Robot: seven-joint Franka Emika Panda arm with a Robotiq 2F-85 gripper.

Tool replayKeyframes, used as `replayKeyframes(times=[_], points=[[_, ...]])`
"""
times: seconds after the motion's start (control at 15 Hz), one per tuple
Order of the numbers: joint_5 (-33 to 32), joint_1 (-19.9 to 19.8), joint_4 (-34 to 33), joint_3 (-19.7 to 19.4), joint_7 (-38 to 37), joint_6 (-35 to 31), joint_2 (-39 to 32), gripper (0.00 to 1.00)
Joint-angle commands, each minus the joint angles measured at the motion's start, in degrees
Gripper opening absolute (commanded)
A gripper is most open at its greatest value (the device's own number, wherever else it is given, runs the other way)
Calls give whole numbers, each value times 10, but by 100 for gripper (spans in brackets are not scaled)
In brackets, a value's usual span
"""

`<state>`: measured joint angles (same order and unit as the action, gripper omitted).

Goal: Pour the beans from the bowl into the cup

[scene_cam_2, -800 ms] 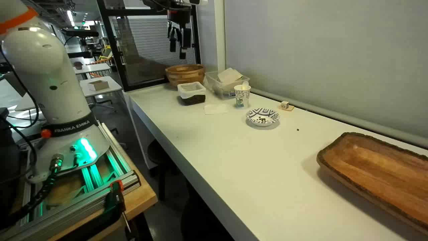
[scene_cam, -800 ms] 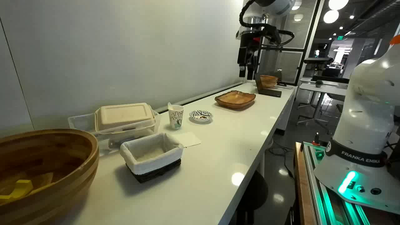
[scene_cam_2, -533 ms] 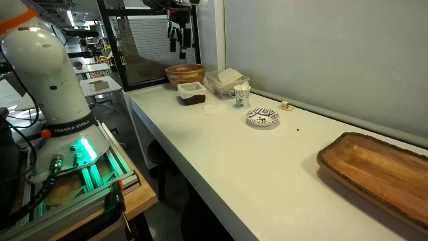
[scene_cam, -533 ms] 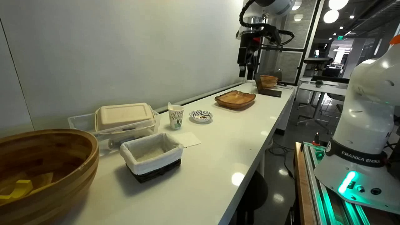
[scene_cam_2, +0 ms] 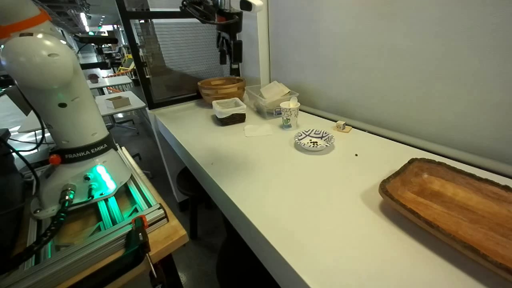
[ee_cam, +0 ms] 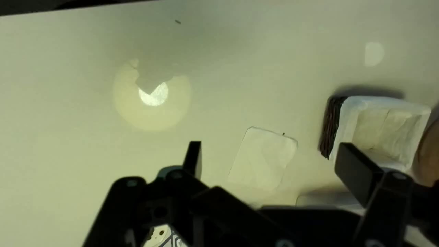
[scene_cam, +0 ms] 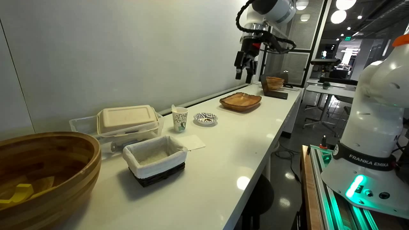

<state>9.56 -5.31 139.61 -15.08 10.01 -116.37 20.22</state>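
So the end effector [scene_cam: 243,76] just swung and tipped a bit toward the side of the desk [scene_cam_2: 248,176] where the cup [scene_cam_2: 289,116] stands, shows in both exterior views. The bowl [scene_cam_2: 315,134] and cup haven't budged. Wrist view has the fingers [ee_cam: 356,168] spread wide with nothing between them, so it's empty-handed. Best guess: it's lining up on the bowl, and the whole pour is still to do.

Containers: the bowl sits near the cup, not touching, with a thin scatter of dark beans [scene_cam_2: 314,143] in the bottom. The cup's upright with something pale [scene_cam_2: 294,101] poking out, maybe a spoon; no telling how full it is. On the opposite side of the cup from the bowl there's a basket [scene_cam: 159,167] with only its lining inside. A clear tub [scene_cam_2: 263,110] near the cup holds a beige container [scene_cam: 127,119], and farther from the cup a big wooden bowl [scene_cam: 64,195] has some yellow thing [scene_cam: 20,194] in it. Also a dark speck [scene_cam_2: 356,155] on the desk, past the bowl from the cup: escaped bean maybe, too small to say.
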Motion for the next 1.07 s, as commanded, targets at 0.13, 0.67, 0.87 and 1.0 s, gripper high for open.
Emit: replayKeyframes(times=[0.13, 0.67, 0.87, 1.0], points=[[82, -17, -67, -39, 99, -131, -158, 100], [206, -97, -239, 9, 197, -167, -374, 100], [192, -120, -237, 34, 179, -168, -367, 100], [203, -138, -278, 48, 182, -169, -405, 100]])
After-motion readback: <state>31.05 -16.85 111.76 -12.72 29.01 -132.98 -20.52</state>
